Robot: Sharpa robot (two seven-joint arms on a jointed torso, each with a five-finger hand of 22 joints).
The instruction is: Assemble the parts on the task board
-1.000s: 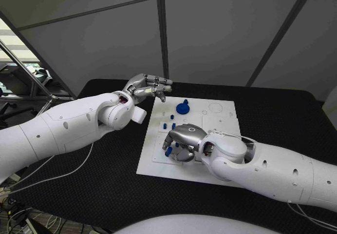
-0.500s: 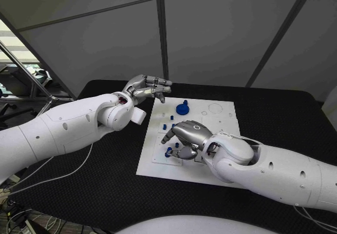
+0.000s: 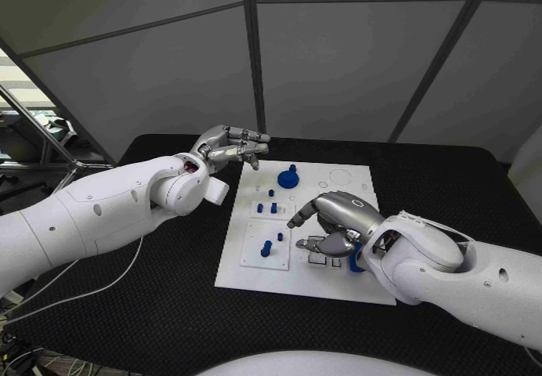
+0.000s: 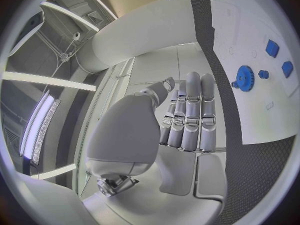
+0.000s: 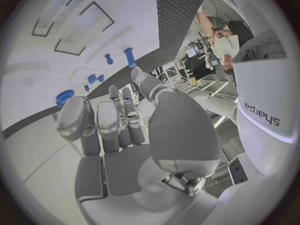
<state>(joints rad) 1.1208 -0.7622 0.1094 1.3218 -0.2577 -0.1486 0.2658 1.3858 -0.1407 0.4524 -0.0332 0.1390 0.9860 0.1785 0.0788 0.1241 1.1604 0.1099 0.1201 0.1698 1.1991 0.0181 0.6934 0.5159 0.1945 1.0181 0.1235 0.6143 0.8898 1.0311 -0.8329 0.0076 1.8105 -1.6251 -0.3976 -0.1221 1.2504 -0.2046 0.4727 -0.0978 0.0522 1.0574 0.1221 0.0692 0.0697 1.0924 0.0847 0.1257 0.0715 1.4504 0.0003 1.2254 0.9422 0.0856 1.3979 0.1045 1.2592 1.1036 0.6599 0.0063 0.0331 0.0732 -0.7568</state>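
Observation:
The white task board [image 3: 341, 183] lies mid-table. A blue gear [image 3: 288, 178] sits near its far edge, two short blue pegs [image 3: 266, 207] stand mid-left, and a taller blue peg [image 3: 266, 249] stands in the near-left plate. My right hand [image 3: 334, 225] hovers over the board's near middle, fingers loosely bent and empty; a blue piece [image 3: 355, 262] shows just under its wrist. The right wrist view shows the same hand [image 5: 125, 130] empty, with the tall peg [image 5: 130, 56] beyond it. My left hand [image 3: 232, 145] is raised past the board's far-left corner, empty, its fingers [image 4: 187, 115] straight side by side.
Black table surface [image 3: 169, 258] surrounds the board. Rectangular recesses [image 5: 75, 32] are cut in the board near my right hand. Grey partition walls stand behind the table. The gear [image 4: 244, 78] and two blue blocks [image 4: 279, 57] appear in the left wrist view.
My right hand has come off the tall blue peg at the board's near left and moved right, leaving the peg standing uncovered. The left hand has barely moved.

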